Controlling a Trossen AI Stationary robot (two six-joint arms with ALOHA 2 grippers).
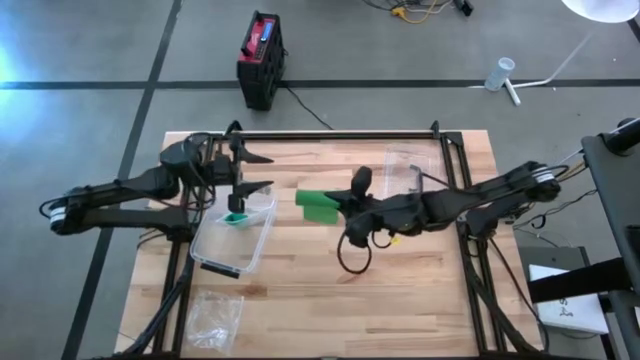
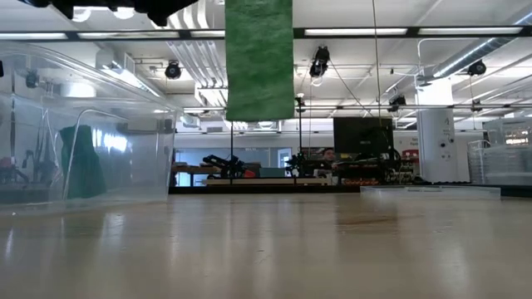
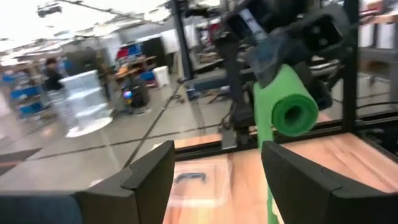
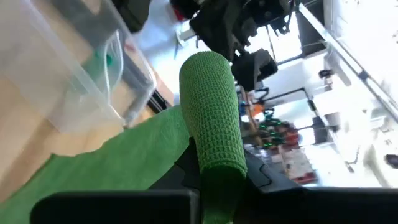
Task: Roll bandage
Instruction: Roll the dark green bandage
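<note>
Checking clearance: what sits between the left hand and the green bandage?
High view: only bare tabletop between left hand and green bandage.

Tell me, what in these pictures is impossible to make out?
- Where the green bandage strip ends: the low view cuts it off at the top, and in the left wrist view it runs off the bottom edge.
- The right gripper fingertips: in the right wrist view the roll covers them.
- The green thing in the clear bin: too small in the high view, blurred through the wall in the low view.
- The left gripper is open, holding nothing.
</note>
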